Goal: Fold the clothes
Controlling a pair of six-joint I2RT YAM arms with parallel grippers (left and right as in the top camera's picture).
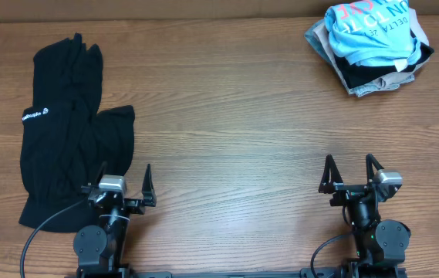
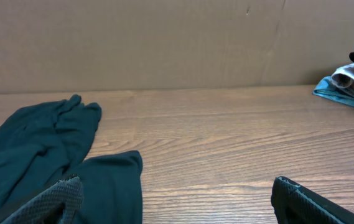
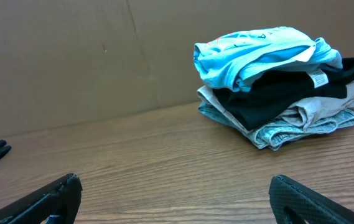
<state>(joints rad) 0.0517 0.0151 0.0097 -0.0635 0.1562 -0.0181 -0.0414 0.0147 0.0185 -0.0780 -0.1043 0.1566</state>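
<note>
A loose black garment (image 1: 61, 131) with a small white logo lies spread on the left of the table; it also shows in the left wrist view (image 2: 46, 155). A light blue T-shirt (image 1: 373, 31) with white and orange-red lettering tops a pile at the far right corner, and shows in the right wrist view (image 3: 257, 53). My left gripper (image 1: 124, 179) is open and empty at the front left, its left finger beside the garment's lower edge. My right gripper (image 1: 350, 171) is open and empty at the front right, well short of the pile.
Under the blue T-shirt lie a black garment (image 3: 288, 93), a beige one (image 3: 313, 115) and a pale patterned one (image 3: 276, 134). A brown cardboard wall (image 2: 164, 43) stands along the table's far edge. The wooden table (image 1: 227, 116) stretches between garment and pile.
</note>
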